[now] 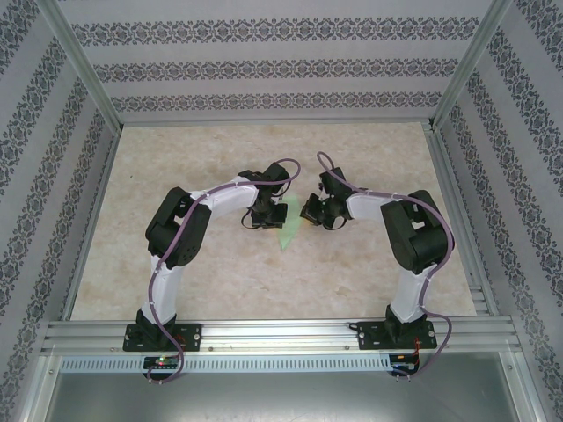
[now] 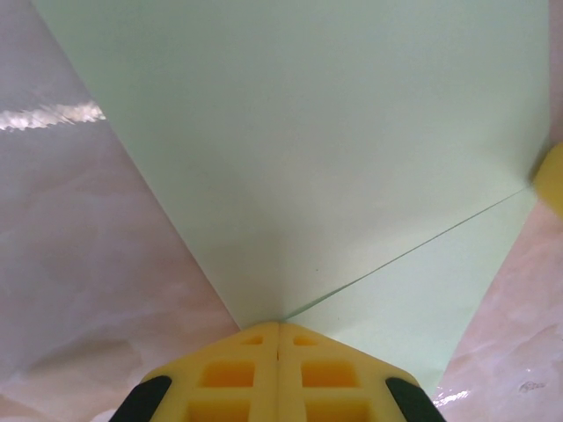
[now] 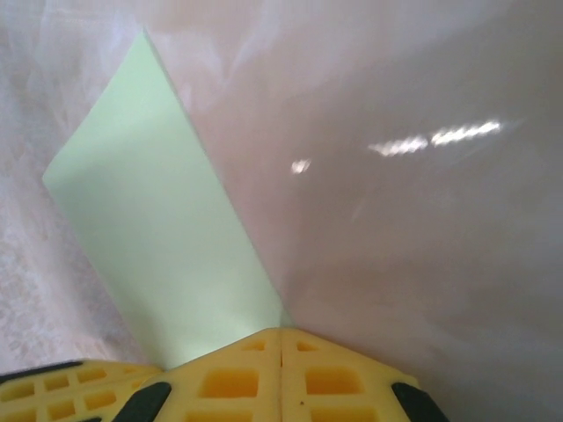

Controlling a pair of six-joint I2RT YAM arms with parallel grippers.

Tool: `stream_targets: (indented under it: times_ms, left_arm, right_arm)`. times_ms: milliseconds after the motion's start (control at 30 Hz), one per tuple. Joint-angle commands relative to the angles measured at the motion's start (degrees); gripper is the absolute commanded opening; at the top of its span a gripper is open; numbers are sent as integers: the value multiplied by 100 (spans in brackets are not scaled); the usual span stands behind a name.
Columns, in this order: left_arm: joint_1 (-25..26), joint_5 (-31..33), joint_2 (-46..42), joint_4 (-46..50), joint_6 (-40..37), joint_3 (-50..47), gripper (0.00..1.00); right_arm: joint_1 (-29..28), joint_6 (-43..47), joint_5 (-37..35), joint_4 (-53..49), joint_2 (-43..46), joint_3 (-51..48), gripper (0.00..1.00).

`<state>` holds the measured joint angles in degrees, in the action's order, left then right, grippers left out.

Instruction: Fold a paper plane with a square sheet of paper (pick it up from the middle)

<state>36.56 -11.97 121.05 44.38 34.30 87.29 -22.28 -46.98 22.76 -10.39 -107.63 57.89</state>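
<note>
The pale green sheet of paper (image 1: 286,231) is folded into a narrow pointed shape and sits between both grippers at the table's middle. In the left wrist view the paper (image 2: 334,149) fans out from my left gripper (image 2: 279,323), and one fold edge runs off to the right. The left jaws are pressed together with the paper's corner pinched in them. In the right wrist view the paper (image 3: 149,220) stretches away to the upper left of my right gripper (image 3: 281,331), which is shut on its near edge. From above, the left gripper (image 1: 268,215) and right gripper (image 1: 308,211) nearly touch.
The marbled beige table top (image 1: 193,149) is fenced by aluminium rails (image 1: 264,332) at the near edge and patterned walls (image 1: 281,61) on three sides. A yellow finger of the other arm pokes in at the frame edge (image 2: 551,180) and also shows in the right wrist view (image 3: 53,391).
</note>
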Motion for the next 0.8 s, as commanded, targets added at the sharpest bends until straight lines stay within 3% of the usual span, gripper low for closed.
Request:
stream_targets:
  times_ms: [0, 200, 400, 600, 767]
  left_arm:
    - [-25, 688, 479, 533, -109, -204, 0]
    - [-26, 679, 479, 466, -77, -226, 0]
    - [-25, 683, 453, 352, -19, -268, 0]
    - [-26, 758, 384, 110, 21, -470, 0]
    - [-26, 783, 307, -118, 89, -720, 0]
  right_arm:
    - [184, -17, -586, -154, 212, 160, 6]
    - [39, -290, -438, 437, 929, -353, 7]
    - [-786, -717, -219, 822, 1490, -1141, 7]
    - [-1462, -1220, -26, 1613, 1466, -1640, 6]
    - [-1569, -1300, -11, 1981, 1101, -1642, 5]
